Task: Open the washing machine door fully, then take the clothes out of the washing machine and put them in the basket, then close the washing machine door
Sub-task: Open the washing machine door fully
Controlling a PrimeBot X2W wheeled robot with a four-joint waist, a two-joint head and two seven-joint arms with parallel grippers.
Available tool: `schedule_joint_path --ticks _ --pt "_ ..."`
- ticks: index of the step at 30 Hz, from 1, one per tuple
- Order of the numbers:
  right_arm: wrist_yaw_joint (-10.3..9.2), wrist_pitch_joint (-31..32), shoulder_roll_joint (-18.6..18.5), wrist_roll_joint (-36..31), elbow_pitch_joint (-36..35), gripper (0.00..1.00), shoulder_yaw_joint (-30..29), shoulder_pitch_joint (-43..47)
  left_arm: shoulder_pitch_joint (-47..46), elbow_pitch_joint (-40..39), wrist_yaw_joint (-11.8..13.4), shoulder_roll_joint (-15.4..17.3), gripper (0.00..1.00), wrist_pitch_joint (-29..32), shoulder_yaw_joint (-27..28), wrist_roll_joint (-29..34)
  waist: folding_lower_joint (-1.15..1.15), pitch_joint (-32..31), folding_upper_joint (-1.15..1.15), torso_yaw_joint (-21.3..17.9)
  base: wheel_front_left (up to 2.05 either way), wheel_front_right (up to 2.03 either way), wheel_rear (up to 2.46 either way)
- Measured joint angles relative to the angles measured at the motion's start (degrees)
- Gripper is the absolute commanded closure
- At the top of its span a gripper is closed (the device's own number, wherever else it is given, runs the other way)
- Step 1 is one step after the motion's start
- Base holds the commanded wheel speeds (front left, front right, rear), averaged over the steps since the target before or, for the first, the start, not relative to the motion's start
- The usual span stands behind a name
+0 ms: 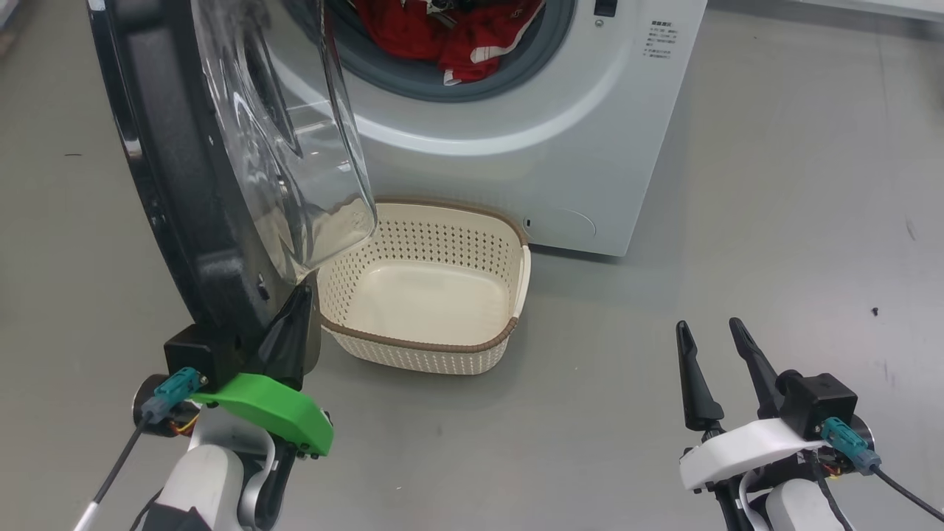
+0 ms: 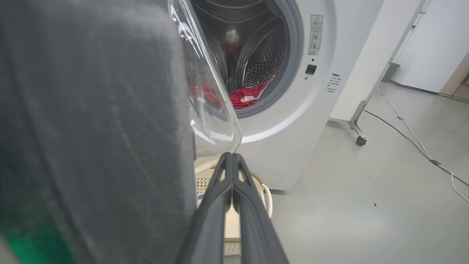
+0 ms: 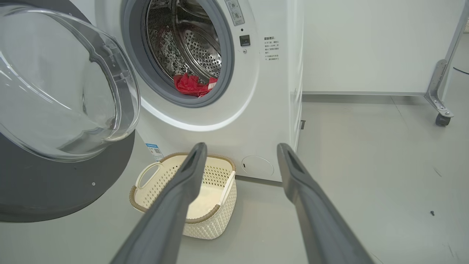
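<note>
While the left gripper (image 1: 301, 293), pressed together, sits beside the washing machine door (image 1: 177, 184), the right gripper (image 1: 709, 324) hangs spread, empty.

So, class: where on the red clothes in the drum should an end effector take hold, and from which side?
Probably grip the bunched fold of the clothes lying on the grey ring, low at the front. Come in from the front, right of the open door; the open right end effector is free.

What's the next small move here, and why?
Probably swing the door wider with the shut left tool at its inner lower edge: it stands only part open beside the empty basket, and the clothes lie in the drum.
</note>
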Motion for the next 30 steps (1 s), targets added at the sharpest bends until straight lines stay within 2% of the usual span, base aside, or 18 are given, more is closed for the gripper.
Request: schedule_joint_path --ticks 14,30 --pt "0.43 0.00 0.02 -0.55 0.14 0.00 0.78 -0.01 -0.02 0.31 1.56 0.11 1.00 -1.94 3.83 -2.00 0.00 0.75 0.00 3.43 0.00 0.00 0.00" --pt "0.48 0.01 -0.51 -2.33 0.46 0.00 1.72 -1.09 -0.27 0.64 3.58 3.44 1.00 -4.47 12.91 -6.10 0.00 5.44 0.00 4.69 0.00 0.00 0.00"
